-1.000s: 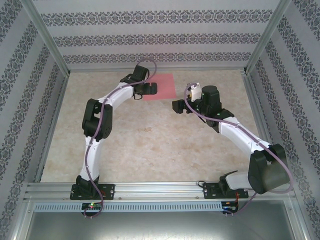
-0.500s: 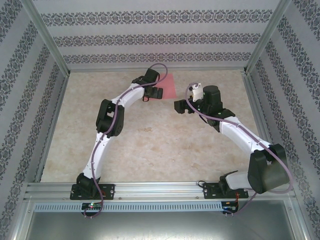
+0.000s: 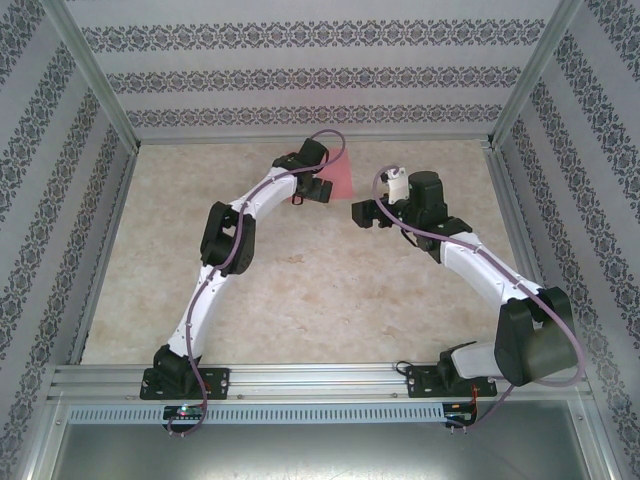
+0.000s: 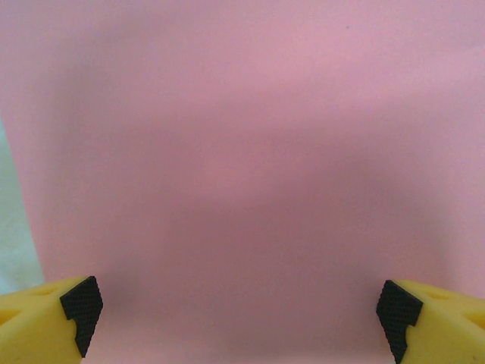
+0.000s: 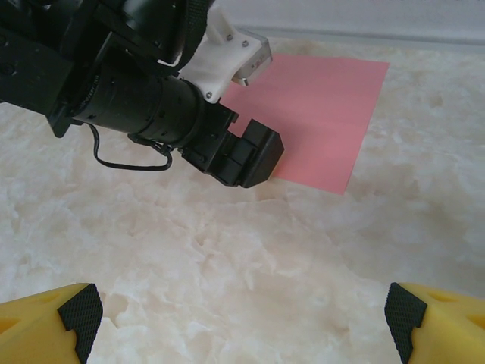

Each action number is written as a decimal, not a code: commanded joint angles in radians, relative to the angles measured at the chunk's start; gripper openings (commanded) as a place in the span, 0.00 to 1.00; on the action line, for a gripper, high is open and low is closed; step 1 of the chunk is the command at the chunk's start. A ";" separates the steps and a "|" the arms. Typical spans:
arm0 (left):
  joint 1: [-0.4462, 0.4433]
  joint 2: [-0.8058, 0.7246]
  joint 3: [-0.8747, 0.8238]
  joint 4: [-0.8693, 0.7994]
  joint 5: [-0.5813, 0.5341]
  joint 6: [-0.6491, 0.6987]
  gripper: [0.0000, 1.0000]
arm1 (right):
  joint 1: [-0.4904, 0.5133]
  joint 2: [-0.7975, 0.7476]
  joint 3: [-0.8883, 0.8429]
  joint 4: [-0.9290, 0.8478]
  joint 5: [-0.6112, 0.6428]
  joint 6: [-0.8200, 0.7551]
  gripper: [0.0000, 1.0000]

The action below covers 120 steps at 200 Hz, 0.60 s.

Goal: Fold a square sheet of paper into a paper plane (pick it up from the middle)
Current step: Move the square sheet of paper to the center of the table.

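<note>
The left gripper (image 4: 239,307) hovered spread wide over the paper (image 5: 322,114), which lay flat at the table's (image 3: 300,300) far side. The right gripper (image 5: 242,315), also released, waited nearby. This looked like the pickup step: next, lower and pinch the paper's middle.

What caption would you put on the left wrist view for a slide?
Left gripper, jaws wide open, poised over the pink square sheet of paper.
</note>
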 commanded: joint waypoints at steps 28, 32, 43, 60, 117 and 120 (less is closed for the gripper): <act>-0.024 -0.069 -0.170 -0.102 0.050 0.002 0.97 | -0.028 -0.042 -0.001 -0.034 0.003 -0.021 0.98; -0.024 -0.077 -0.189 -0.098 0.057 -0.003 0.97 | -0.030 -0.044 -0.003 -0.037 0.002 -0.020 0.98; -0.028 -0.109 -0.239 -0.090 0.070 -0.014 0.96 | -0.032 -0.051 -0.008 -0.043 0.003 -0.020 0.98; -0.036 -0.165 -0.338 -0.069 0.085 -0.035 0.96 | -0.037 -0.061 -0.010 -0.061 0.004 -0.023 0.98; -0.086 -0.352 -0.661 0.029 0.122 -0.153 0.96 | -0.039 -0.104 -0.039 -0.103 0.002 -0.006 0.98; -0.089 -0.358 -0.674 0.030 0.121 -0.163 0.96 | -0.039 -0.106 -0.041 -0.104 0.003 -0.004 0.98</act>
